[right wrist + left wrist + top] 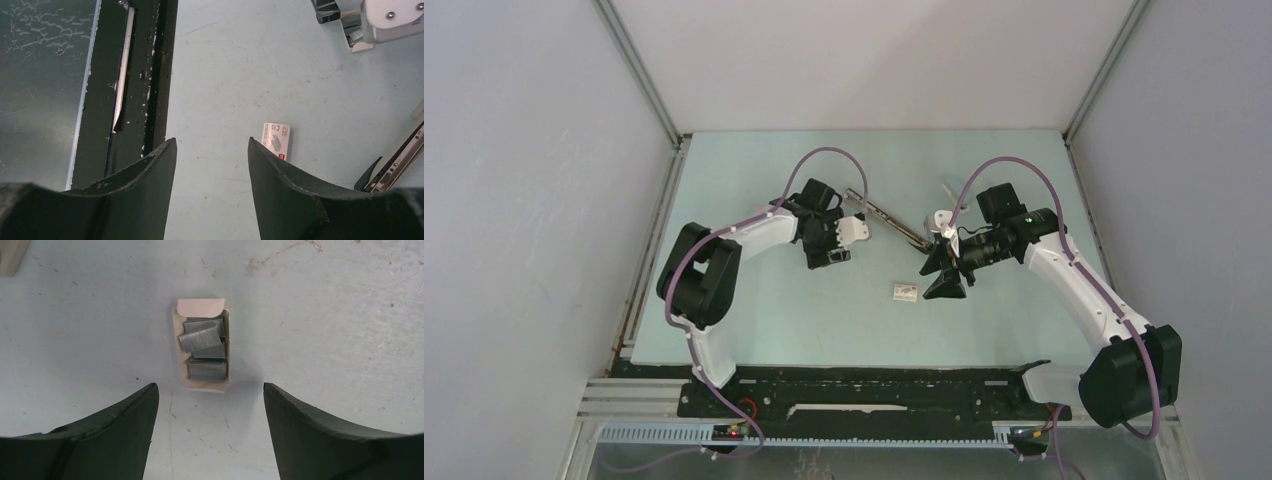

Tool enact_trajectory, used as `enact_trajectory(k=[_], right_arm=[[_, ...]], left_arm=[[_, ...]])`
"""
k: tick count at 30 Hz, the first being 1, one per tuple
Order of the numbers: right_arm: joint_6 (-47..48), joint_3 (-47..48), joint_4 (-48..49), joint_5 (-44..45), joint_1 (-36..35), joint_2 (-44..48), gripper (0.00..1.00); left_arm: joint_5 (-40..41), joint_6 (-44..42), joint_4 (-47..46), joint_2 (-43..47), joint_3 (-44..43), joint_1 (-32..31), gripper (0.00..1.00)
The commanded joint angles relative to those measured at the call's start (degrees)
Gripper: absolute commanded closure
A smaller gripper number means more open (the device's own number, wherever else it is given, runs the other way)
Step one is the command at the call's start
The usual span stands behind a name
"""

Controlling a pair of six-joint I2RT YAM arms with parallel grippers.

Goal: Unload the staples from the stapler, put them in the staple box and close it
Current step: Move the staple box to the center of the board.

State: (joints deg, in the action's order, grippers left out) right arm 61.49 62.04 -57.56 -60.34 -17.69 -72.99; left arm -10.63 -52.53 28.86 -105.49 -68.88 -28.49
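Stapler (886,215) lies opened out flat on the table (754,180), long and thin, slanting between the two arms. The rail shows dark and silvery, but it is too small in the overhead view to tell whether any strip is left in it. Staples (201,339) show best in the left wrist view: several short dull-grey strips piled loosely in a small pale card tray (176,365). The upper strips lie skewed across those beneath, one lies square at the near end, and a pinkish flap stands at the far end. No strips seen loose on the table. The tray sits straight below the left claw (210,395), which in the overhead view hangs just beside the stapler's left end, so the staples are judged to lie just beside that end too; the claw partly hides the tray from above. Left claw is wide and empty, fingers framing the tray and apparently clear of it. Right claw (211,145) is at the stapler's right end, fingers moderately apart, only bare table between them. A small white box (906,291) lies near the stapler on its near side, not touching it. Judgement: if the tray's strips came from the rail, unloading is well along or done. What is left is to confirm the rail is bare and lift out any remaining strip.
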Motion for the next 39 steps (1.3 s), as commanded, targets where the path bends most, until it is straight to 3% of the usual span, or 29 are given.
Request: enact_trajectory(k=[1, 30, 39], right_arm=[[1.0, 0.5, -0.4, -1.5, 0.4, 0.1, 0.37], [1.8, 0.5, -0.9, -2.4, 1.6, 1.1, 0.37], [2.0, 0.5, -1.1, -2.7, 2.1, 1.4, 0.37]], left_arm=[[0.0, -0.1, 1.6, -1.0, -4.4, -0.3, 0.18], [3.4, 0.2, 7.0, -7.1, -12.2, -1.5, 0.25], [4.7, 0.1, 8.4, -8.6, -13.7, -2.4, 0.36]])
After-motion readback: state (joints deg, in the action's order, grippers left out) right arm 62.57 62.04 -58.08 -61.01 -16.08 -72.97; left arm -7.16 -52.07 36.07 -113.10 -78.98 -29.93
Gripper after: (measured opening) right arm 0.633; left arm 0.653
